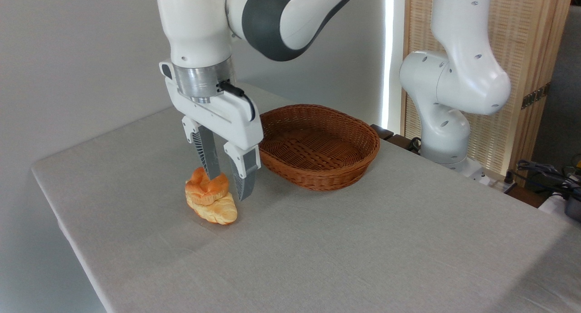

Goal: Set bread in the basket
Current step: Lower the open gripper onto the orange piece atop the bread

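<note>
A small orange-brown knobbly bread [204,188] sits on the grey table, resting on top of a paler golden loaf [217,211]. My gripper [227,187] hangs open just above it, pointing down. The left finger [207,155] stands in front of the bun's top; the right finger [243,176] hangs just right of the bun. Nothing is held. The oval reddish-brown wicker basket [317,173] stands empty to the right, behind the gripper.
The table's left edge [59,222] runs well to the left of the bread. The robot's white base [447,122] stands at the back right, with cables [549,174] and a wooden screen [526,54] beyond it.
</note>
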Controlling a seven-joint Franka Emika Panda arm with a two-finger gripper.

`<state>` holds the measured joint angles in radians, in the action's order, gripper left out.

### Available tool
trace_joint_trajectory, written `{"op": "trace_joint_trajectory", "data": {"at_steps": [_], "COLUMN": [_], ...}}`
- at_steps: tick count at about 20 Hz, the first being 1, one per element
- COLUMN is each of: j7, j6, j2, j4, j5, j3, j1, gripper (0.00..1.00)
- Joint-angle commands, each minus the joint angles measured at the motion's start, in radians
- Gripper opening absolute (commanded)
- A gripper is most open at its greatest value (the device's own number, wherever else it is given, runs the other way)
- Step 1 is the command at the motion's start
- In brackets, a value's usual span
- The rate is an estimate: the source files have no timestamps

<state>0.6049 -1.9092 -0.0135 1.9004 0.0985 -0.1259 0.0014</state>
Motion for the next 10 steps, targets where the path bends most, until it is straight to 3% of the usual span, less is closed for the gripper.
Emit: {"op": "trace_joint_trajectory", "data": {"at_steps": [1,4,10], "j7": [0.021,0.021,0.021], "j6": [-0.028,-0.045,-0.053], "j2": [0.017,0.023,0.058], "j4": [-0.012,-0.014,-0.012], "j5": [0.061,0.133,0.122], "j3": [-0.003,-0.012,-0.1], "j1": [-0.021,-0.037,-0.037], "gripper": [1.0,1.0,1.0]}}
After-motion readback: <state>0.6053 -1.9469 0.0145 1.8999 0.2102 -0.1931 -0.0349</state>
